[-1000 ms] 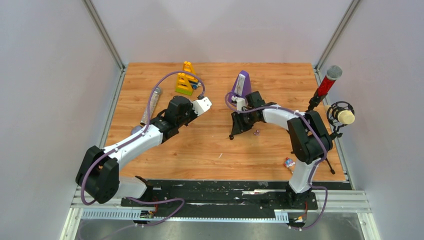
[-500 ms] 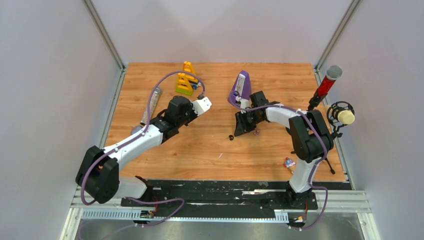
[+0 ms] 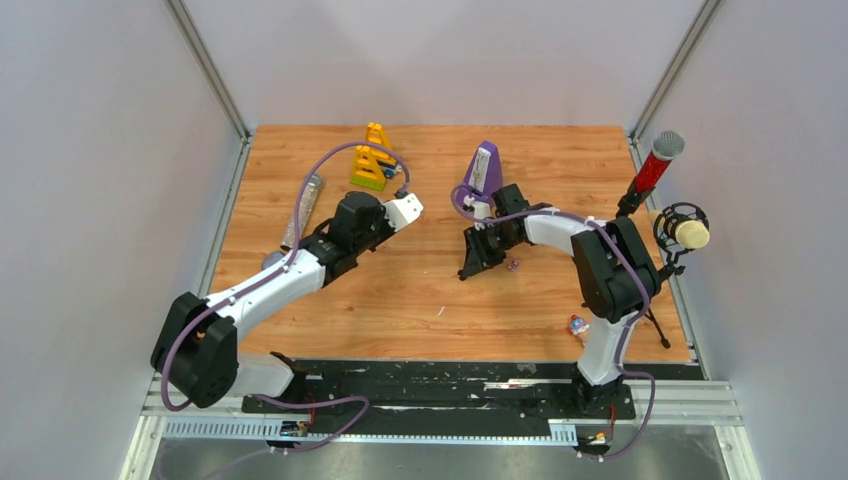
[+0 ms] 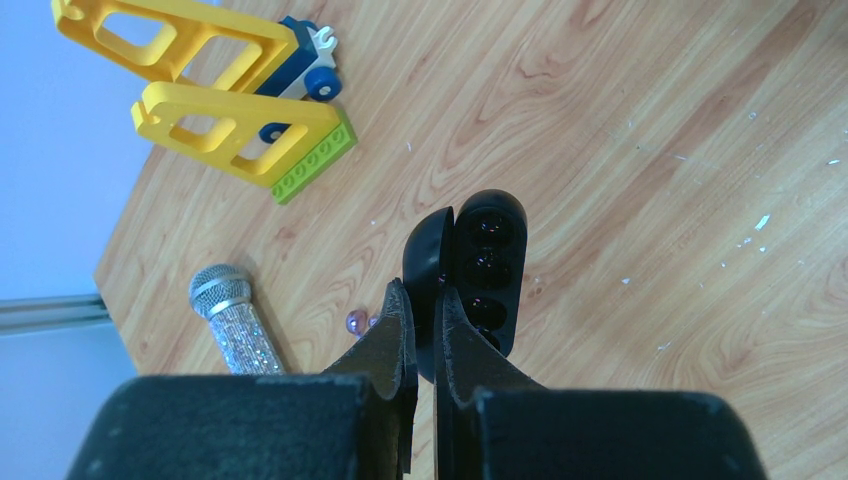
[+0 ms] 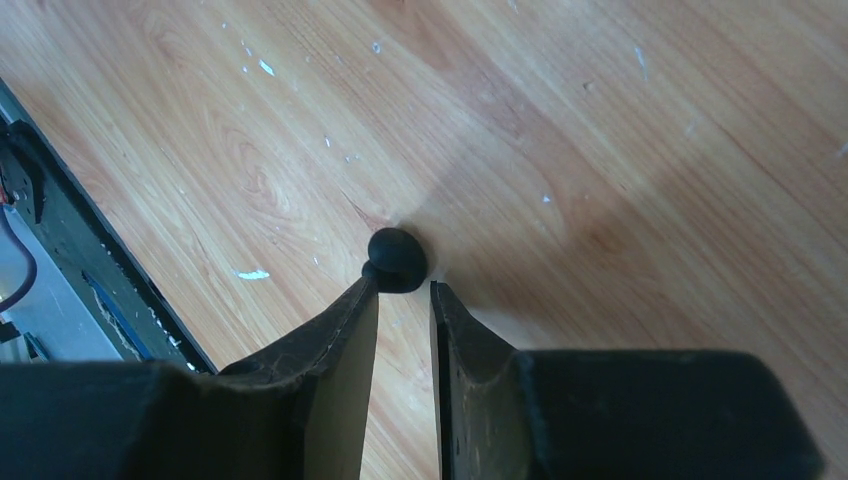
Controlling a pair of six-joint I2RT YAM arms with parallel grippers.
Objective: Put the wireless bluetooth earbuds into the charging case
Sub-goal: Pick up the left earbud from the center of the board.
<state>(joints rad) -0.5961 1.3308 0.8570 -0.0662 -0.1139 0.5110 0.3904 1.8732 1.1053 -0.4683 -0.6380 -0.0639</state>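
Just ahead of my right claw (image 5: 403, 286): one earbud (image 5: 397, 260) on the table (image 5: 620, 120), on the arm-base side of the purple metronome (image 3: 487, 168).
The bud lies at my fingertips, touching one of them, its small nub turned toward me. My jaws stand narrowly apart with nothing between, so I judge the pinch not yet made. Left of the metronome, my left claw (image 4: 420, 300) is clamped on the open charging case (image 4: 487, 262), whose long axis runs away along the fingers. My right arm is nearer the bud. I cannot find a second bud.
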